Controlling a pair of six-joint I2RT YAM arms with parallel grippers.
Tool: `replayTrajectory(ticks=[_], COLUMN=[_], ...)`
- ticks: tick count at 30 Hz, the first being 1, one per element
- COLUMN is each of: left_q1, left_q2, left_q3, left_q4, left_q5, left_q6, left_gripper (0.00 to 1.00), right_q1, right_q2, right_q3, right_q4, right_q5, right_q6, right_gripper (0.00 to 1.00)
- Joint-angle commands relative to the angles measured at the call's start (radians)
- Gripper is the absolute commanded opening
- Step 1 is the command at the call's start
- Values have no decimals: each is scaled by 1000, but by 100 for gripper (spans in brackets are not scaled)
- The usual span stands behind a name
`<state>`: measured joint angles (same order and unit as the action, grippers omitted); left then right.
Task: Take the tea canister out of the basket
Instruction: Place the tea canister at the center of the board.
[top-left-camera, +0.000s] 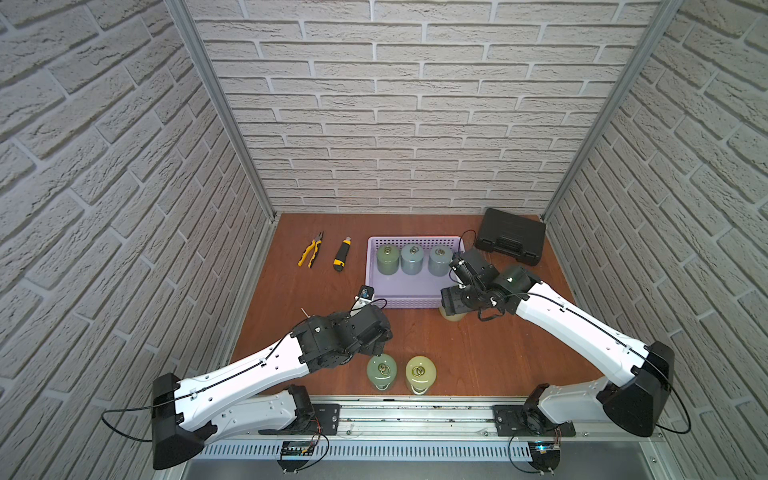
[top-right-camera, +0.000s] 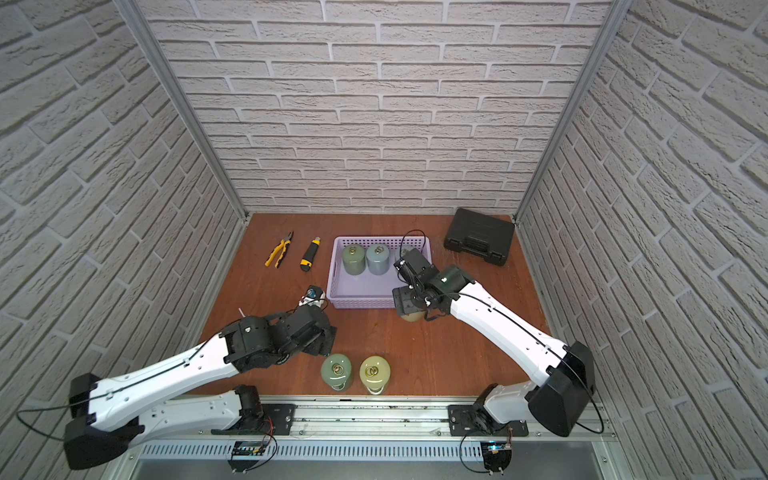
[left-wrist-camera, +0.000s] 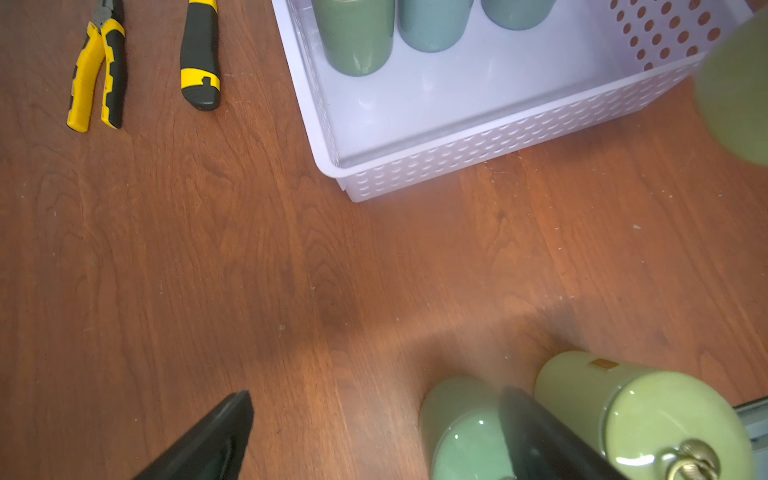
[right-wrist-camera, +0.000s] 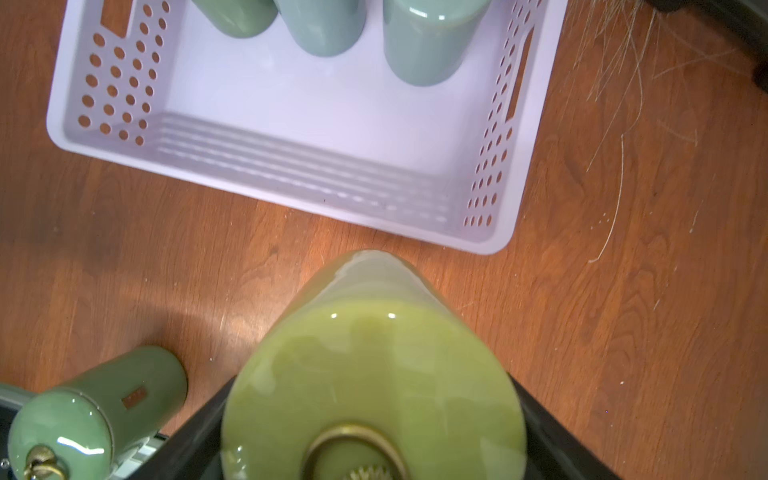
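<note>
1. the tea canister (right-wrist-camera: 374, 286), yellow-green and glossy, is sitting outside the basket (right-wrist-camera: 291, 170), just beside its near right corner and over the table (top-left-camera: 478, 353). whether its base is resting on the wood or hanging just above it is not showing.
2. the right gripper (right-wrist-camera: 370, 415) is gripping it, with the jaws spread wide and pressing on opposite sides of the upper body.
3. the left gripper (left-wrist-camera: 376, 397) is hanging fully spread and holding nothing, near the table's front edge, beside two other canisters (top-left-camera: 381, 371) standing there.
4. three more canisters (top-left-camera: 412, 257) are lining the basket's far wall.
5. the canister is looking like glazed ceramic, so it is probably going to feel heavy, rigid, slick and easy to chip. the straight sides of the body are offering the safest hold. the lid (right-wrist-camera: 365, 365) may be sitting loose, so lifting by the brass ring (right-wrist-camera: 357, 429) is looking risky.
6. the canister is standing upright with its long axis running vertically, its ringed lid pointing up towards the wrist camera and its base pointing down at the table.
</note>
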<state>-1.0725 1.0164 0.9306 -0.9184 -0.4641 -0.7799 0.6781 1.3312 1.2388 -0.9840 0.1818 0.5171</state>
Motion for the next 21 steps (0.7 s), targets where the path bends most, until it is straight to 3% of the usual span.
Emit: replayTrajectory(ticks=[1,10,21], left_q1=[7,9,14], left_q2=[11,37,71], left_q3=[28,40,63], left_q4=[34,43,36], left_q5=[-27,-36,-40], left_q6=[32,71,90], left_gripper=[98,98,98], right_q1=[31,117,248], right_q2=[-91,-247,-331], right_q3=[-51,-218,-340], right_q4=[45,38,29], right_q5=[15,42,89], right_q6=[64,171,305], right_gripper=[47,47,46])
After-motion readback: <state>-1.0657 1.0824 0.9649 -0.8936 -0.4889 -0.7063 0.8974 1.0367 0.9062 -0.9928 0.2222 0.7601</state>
